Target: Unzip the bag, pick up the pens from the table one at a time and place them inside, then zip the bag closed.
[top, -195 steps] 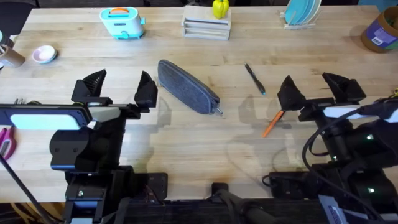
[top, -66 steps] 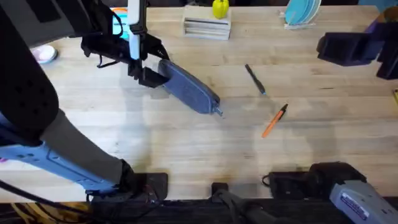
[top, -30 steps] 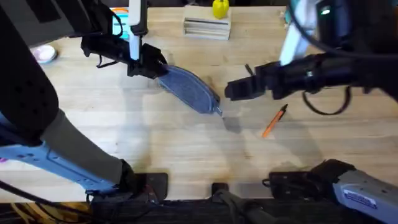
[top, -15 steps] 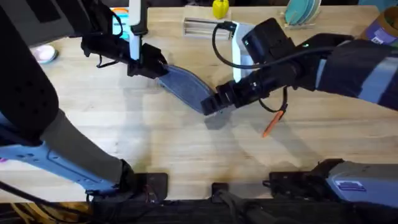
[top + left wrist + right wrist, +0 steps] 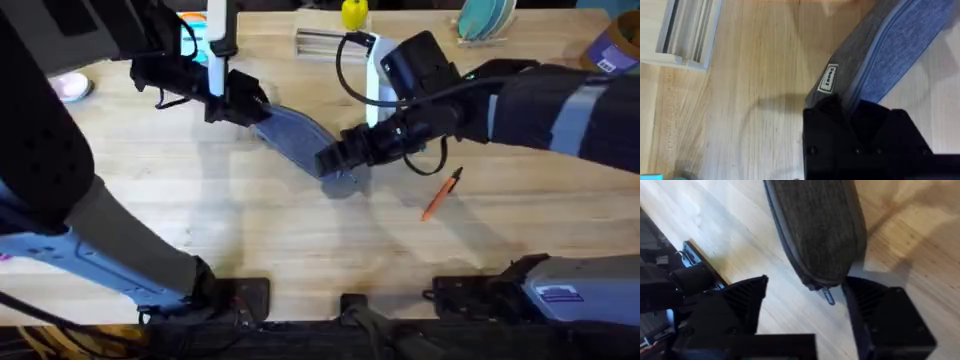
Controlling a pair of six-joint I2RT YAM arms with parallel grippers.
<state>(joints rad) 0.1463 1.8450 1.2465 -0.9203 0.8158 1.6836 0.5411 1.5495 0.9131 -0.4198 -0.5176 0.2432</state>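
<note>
Overhead: my left gripper [image 5: 238, 104] is clamped on the far end of the bag [image 5: 290, 136], which lies diagonally on the table [image 5: 250, 230], while my right gripper [image 5: 338, 162] sits at the bag's near end with the orange pen [image 5: 440, 193] well off to its right. Left wrist: my fingers [image 5: 822, 112] pinch the bag's [image 5: 890, 45] end between them, its small white label [image 5: 828, 78] just beyond my fingertip. Right wrist: my fingers [image 5: 747, 302] stand apart on either side of the bag's [image 5: 815, 230] rounded end, the metal zipper pull [image 5: 828, 296] hanging between them, not yet gripped.
</note>
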